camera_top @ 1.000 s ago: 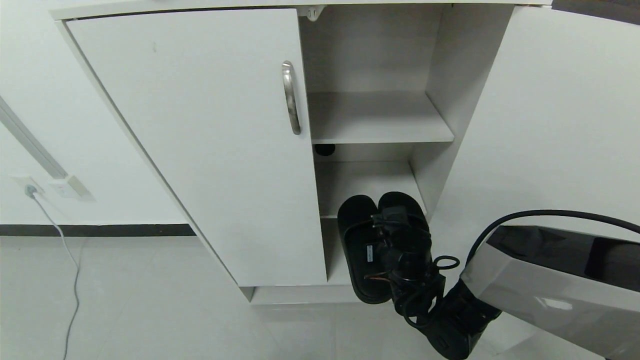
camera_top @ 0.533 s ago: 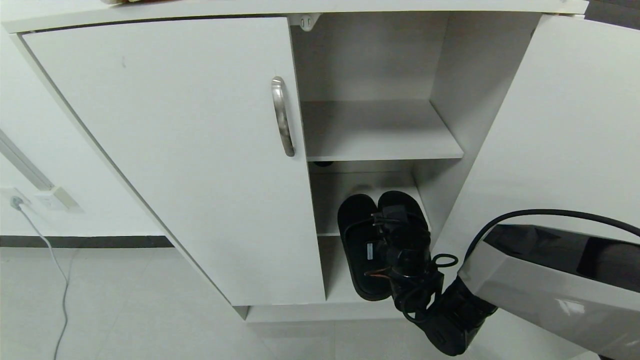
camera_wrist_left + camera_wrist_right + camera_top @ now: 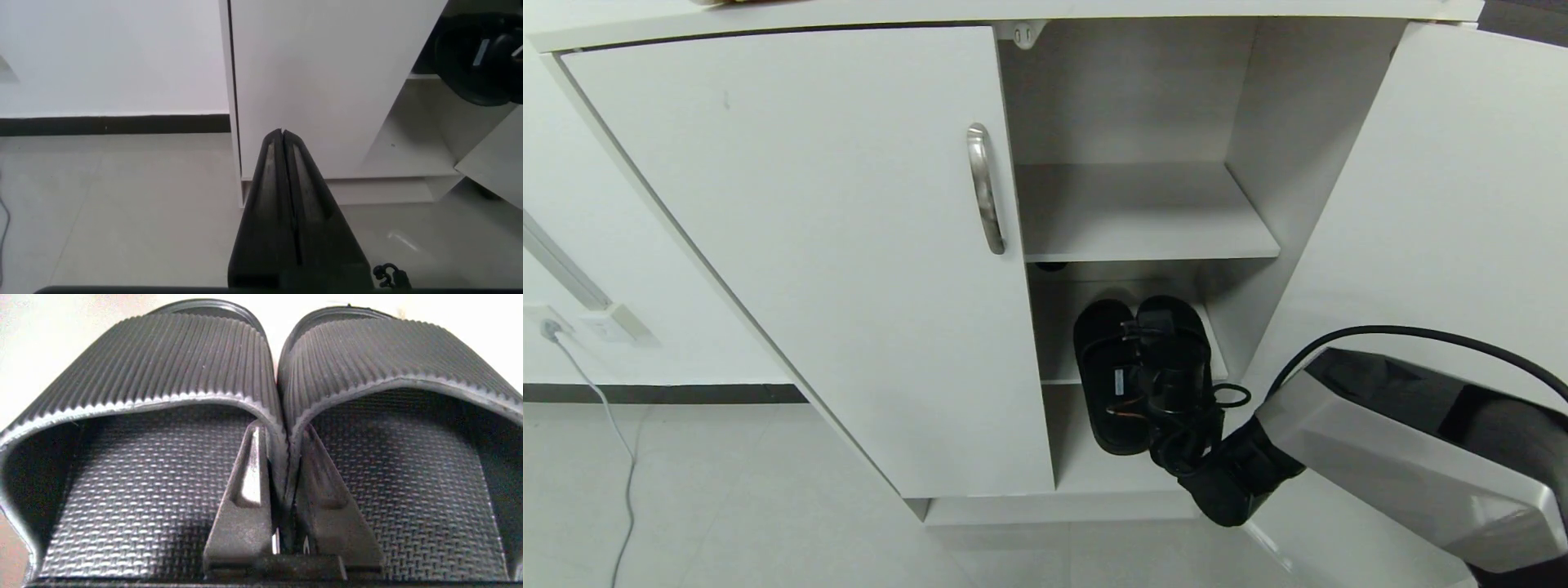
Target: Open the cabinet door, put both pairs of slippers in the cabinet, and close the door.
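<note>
A pair of black slippers [image 3: 1135, 367] hangs side by side at the open right half of the white cabinet [image 3: 1143, 212], its toes over the middle shelf's front edge. My right gripper [image 3: 1164, 384] is shut on the slippers, one finger inside each, pinching their adjoining inner walls [image 3: 282, 469]. In the right wrist view the ribbed straps [image 3: 180, 359] arch over the fingers [image 3: 245, 498]. My left gripper [image 3: 283, 155] is shut with nothing in it, held low over the floor in front of the cabinet's base.
The left cabinet door [image 3: 809, 245] with its metal handle [image 3: 984, 188] is closed. The right door [image 3: 1437, 212] stands swung open beside my right arm. The upper shelf [image 3: 1135, 216] is bare. A cable [image 3: 613, 441] trails from a wall socket at the left.
The head camera shifted early on. Since then my right arm has carried the slippers deeper toward the middle shelf.
</note>
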Controlling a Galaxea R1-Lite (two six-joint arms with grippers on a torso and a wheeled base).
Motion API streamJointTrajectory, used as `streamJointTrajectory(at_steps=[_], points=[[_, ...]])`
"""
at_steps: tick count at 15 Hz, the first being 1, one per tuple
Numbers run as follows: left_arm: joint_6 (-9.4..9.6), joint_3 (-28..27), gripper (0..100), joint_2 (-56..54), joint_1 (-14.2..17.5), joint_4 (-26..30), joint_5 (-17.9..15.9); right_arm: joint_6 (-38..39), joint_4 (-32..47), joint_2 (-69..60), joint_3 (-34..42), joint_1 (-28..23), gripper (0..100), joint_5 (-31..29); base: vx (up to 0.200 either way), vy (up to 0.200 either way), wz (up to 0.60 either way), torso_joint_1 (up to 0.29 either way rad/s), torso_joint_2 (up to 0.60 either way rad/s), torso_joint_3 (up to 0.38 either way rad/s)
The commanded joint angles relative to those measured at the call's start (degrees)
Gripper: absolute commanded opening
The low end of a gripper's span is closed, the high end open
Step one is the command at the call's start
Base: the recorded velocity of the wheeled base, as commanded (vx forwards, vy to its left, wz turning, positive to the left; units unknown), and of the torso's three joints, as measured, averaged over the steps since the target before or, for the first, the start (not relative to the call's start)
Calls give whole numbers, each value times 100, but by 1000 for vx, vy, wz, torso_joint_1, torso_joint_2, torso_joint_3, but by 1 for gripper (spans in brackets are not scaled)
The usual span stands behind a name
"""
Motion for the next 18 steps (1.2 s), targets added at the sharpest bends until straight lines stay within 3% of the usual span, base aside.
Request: streamJointTrajectory(at_steps=[1, 6, 18], points=[[-6, 1, 0, 7, 4, 0, 2, 1, 321, 369, -724, -71, 0, 1, 0, 0, 0, 0, 0, 0], [-6, 1, 0, 7, 4, 0, 2, 27, 1033, 765, -1831, -238, 0, 1, 0, 0, 0, 0, 0, 0], [-6, 1, 0, 7, 4, 0, 2, 27, 1297, 967, -2324, -353, 0, 1, 0, 0, 0, 0, 0, 0]])
